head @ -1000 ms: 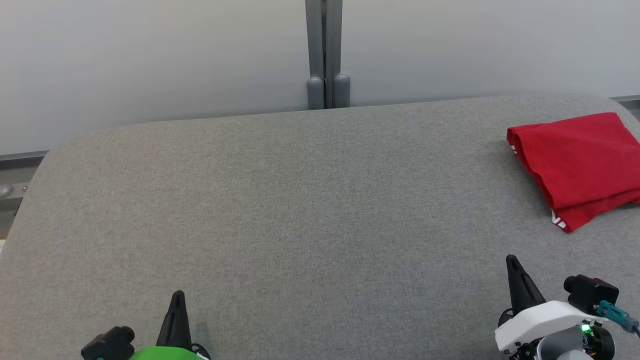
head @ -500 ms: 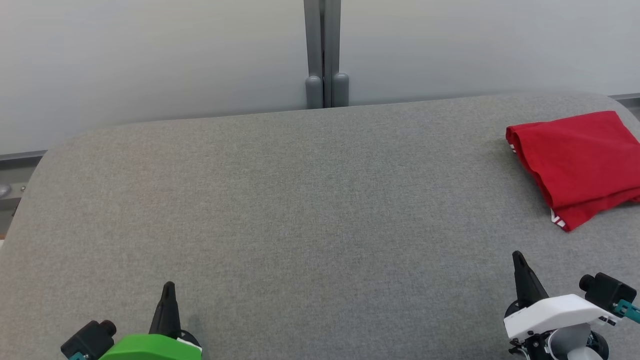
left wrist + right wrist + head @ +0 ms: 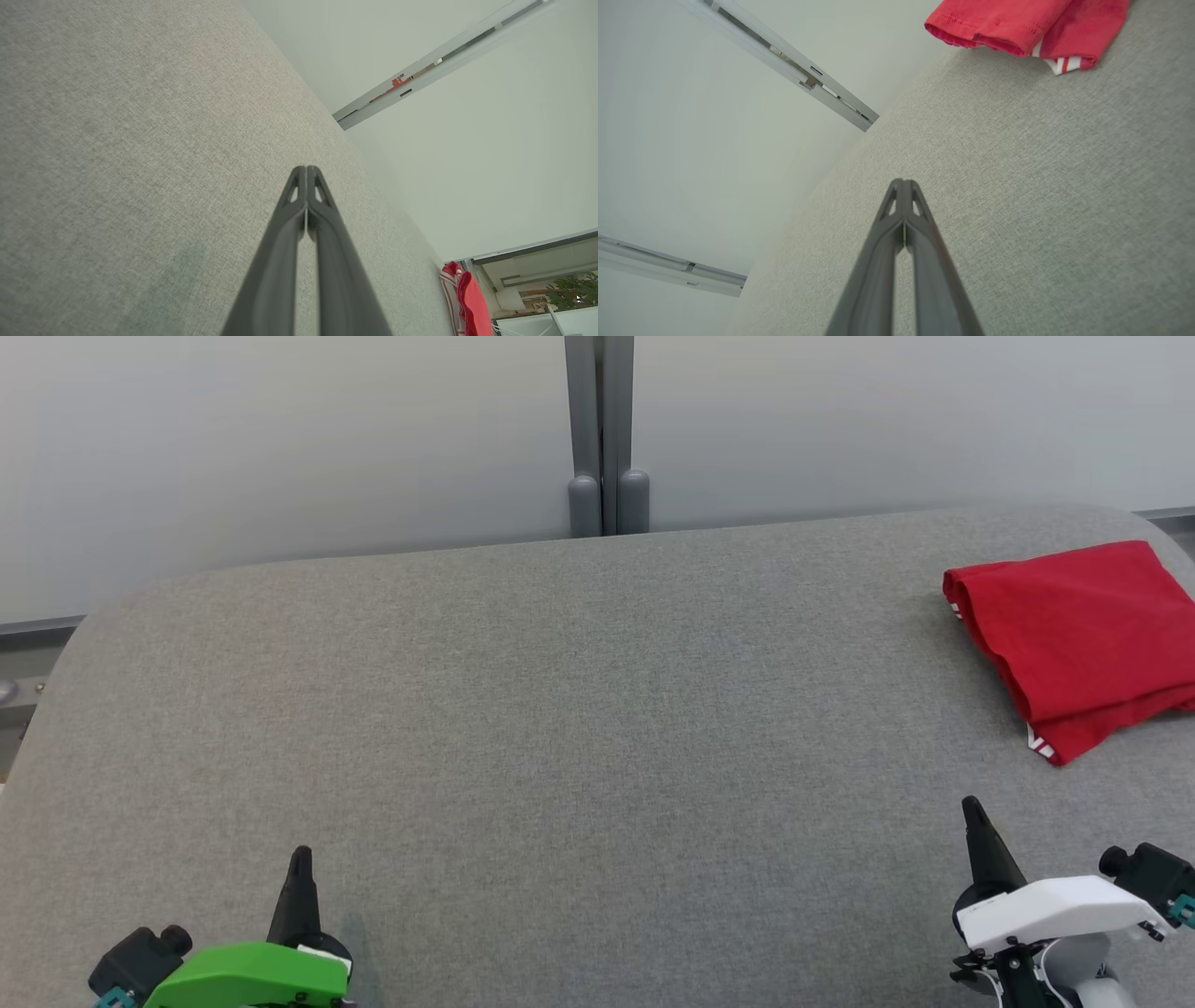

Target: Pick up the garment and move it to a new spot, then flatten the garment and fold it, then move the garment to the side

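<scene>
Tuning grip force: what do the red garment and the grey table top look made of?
The garment looks like soft knit fabric, likely cotton jersey, matte: it lies in limp folds and shows a stitched hem and striped trim. The table top seems covered in grey woven cloth, matte: a fine heathered weave shows, and its corners look rounded and padded.

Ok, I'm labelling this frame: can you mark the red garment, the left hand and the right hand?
red garment (image 3: 1083, 625), head view, middle of its folded top layer.
left hand (image 3: 306, 170), left wrist view, where its closed fingertips meet.
right hand (image 3: 903, 183), right wrist view, where its closed fingertips meet.
</scene>
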You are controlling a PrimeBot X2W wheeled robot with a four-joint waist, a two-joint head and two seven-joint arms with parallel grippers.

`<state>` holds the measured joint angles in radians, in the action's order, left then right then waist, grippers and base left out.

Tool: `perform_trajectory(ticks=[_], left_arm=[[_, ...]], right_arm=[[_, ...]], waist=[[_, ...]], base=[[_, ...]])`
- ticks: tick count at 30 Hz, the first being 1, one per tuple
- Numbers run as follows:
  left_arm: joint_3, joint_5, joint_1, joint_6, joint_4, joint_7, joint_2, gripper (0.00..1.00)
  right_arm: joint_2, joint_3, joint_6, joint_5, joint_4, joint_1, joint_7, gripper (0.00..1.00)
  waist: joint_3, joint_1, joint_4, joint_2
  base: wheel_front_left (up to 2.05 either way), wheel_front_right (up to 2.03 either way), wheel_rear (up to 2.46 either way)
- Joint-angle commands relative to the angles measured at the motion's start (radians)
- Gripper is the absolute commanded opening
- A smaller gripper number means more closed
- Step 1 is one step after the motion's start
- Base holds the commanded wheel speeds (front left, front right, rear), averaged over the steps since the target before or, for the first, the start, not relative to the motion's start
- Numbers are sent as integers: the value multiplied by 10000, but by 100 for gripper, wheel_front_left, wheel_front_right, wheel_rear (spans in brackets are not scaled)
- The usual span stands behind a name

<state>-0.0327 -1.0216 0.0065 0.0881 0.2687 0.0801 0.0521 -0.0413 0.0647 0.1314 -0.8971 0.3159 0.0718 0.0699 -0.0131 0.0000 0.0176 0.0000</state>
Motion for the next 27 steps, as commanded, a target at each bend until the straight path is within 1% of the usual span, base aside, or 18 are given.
perform_trajectory(ticks=[1, 27], left_arm=[[101, -313, -308, 74, -126, -87, 80, 0], [621, -2625, -688, 224, -185, -809, 86, 0]], right_arm=[[-67, 60, -4, -351, -174, 222, -71, 0], [-86, 243, -7, -3113, -413, 314, -797, 0]], waist=[[3, 0, -3, 0], [55, 0, -60, 0]], base=[[0, 0, 0], [0, 0, 0]])
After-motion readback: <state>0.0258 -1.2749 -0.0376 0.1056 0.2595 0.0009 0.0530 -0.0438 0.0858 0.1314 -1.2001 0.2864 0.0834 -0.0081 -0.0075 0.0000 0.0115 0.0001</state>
